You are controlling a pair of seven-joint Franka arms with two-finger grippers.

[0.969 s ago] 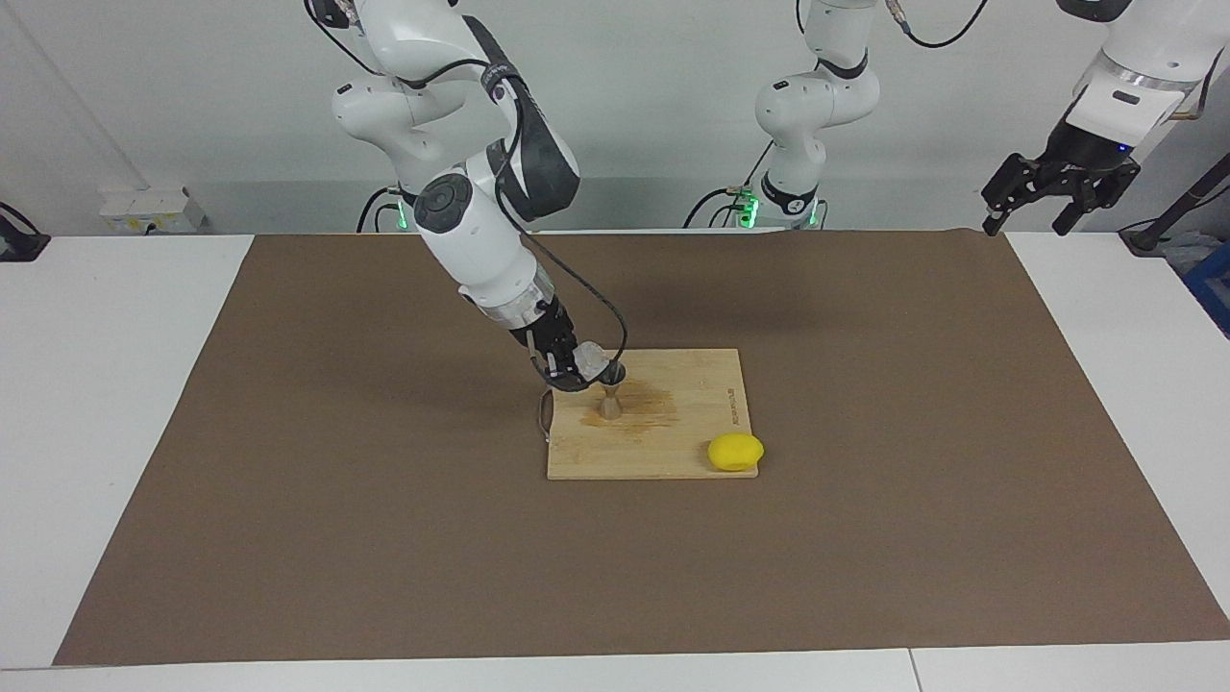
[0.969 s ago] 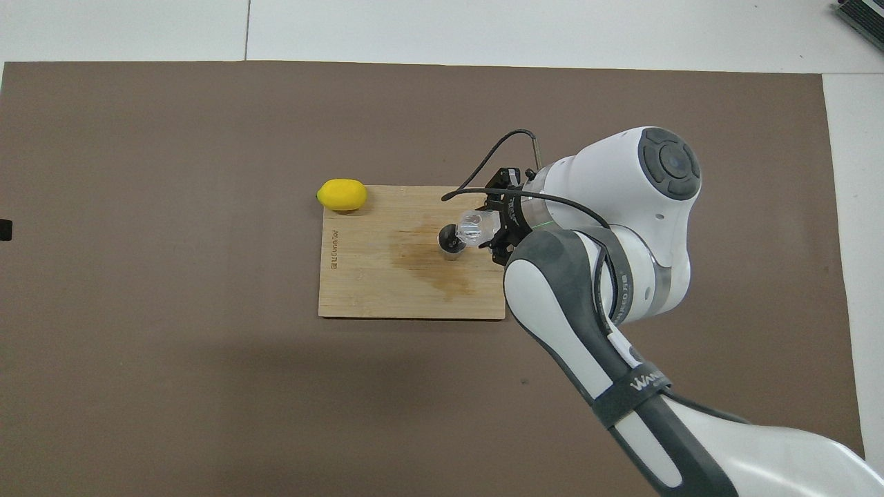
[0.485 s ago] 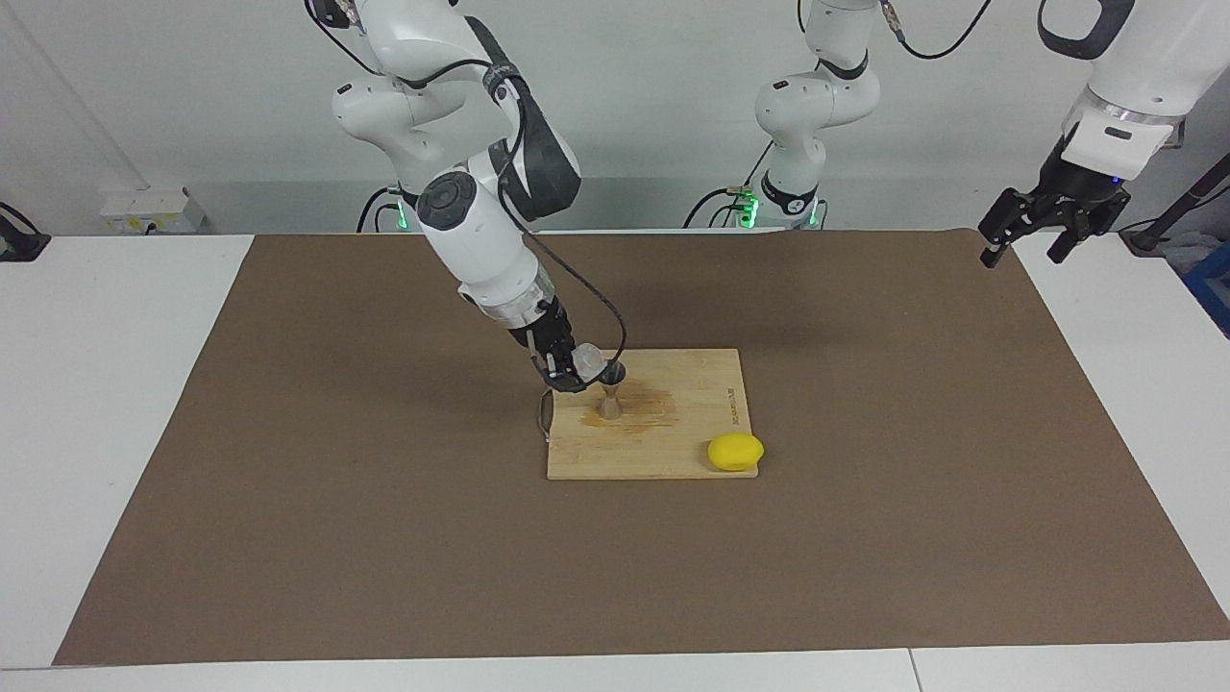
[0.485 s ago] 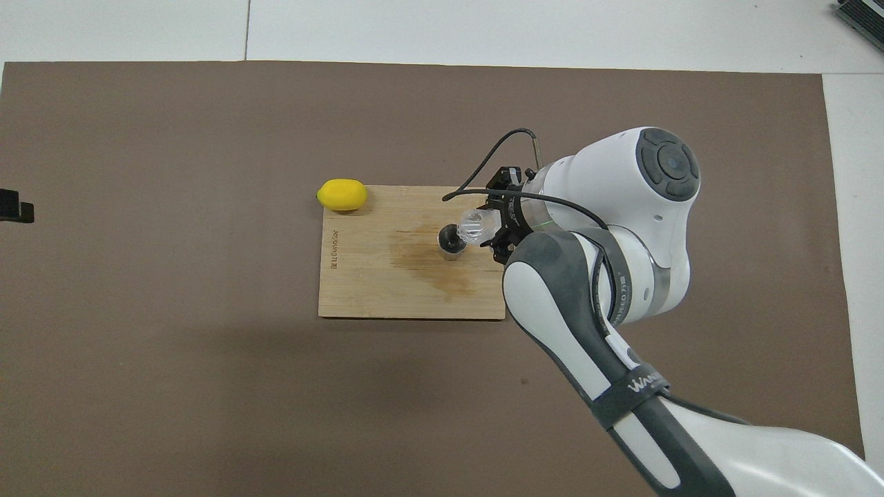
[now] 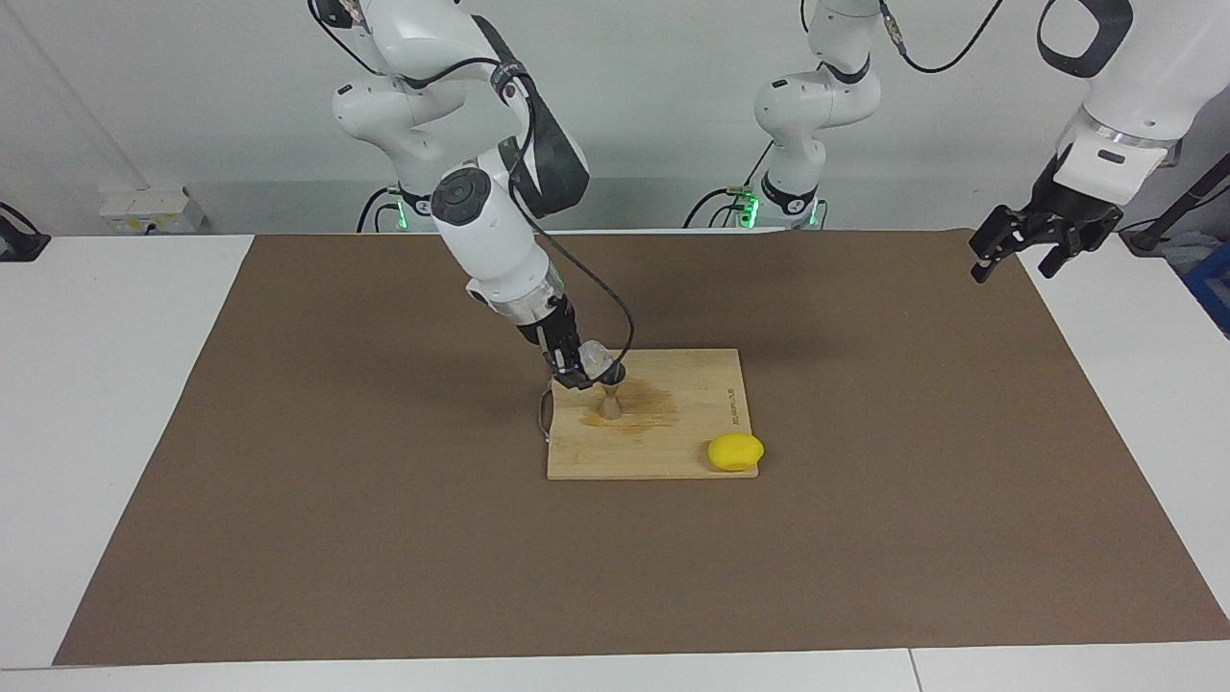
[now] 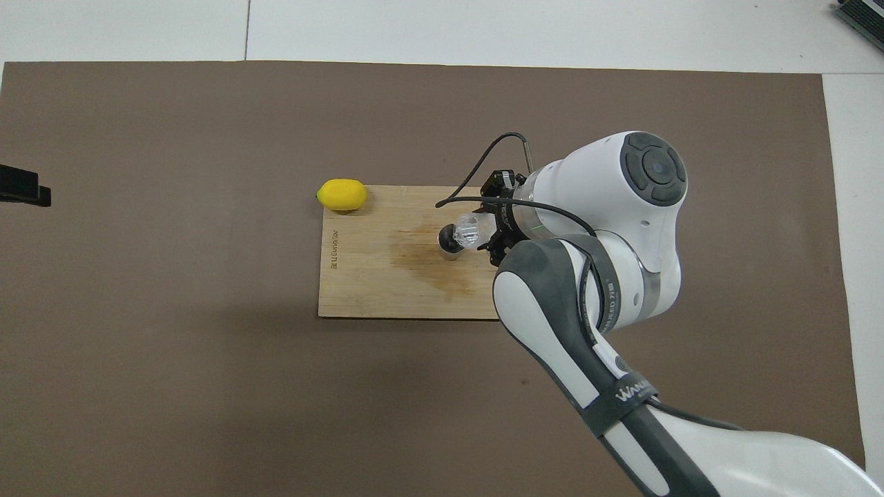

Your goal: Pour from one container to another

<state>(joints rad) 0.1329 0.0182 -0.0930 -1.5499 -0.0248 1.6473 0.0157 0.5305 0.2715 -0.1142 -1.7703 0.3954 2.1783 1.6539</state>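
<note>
We are seeing the right gripper [image 5: 579, 370] holding the clear glass cup [image 5: 596, 361] tipped over the steel jigger [image 5: 609, 392], its fingers closed on the cup's sides. The jigger is standing upright on the wooden cutting board [image 5: 673, 452], at the edge of a darker wet-looking stain [image 5: 646, 408] on the wood, and the cup's mouth is sitting right at the jigger's top rim. In the overhead view the glass cup [image 6: 469, 228] is overlapping the jigger [image 6: 451, 243], with the right gripper [image 6: 492, 228] just beside it.

Compared with a second ago, we are noticing the right arm standing more upright, its wrist having swung a little toward the left arm's end of the table, while the cup is staying over the jigger. The left gripper [image 5: 1017, 245] is hanging over the mat's edge with its fingers apart and holding nothing; it has come lower and further in over the mat, and its tip [image 6: 24, 191] is now reaching further into the overhead view. The lemon [image 5: 735, 452] is lying at the board's corner farther from the robots, unmoved.
</note>
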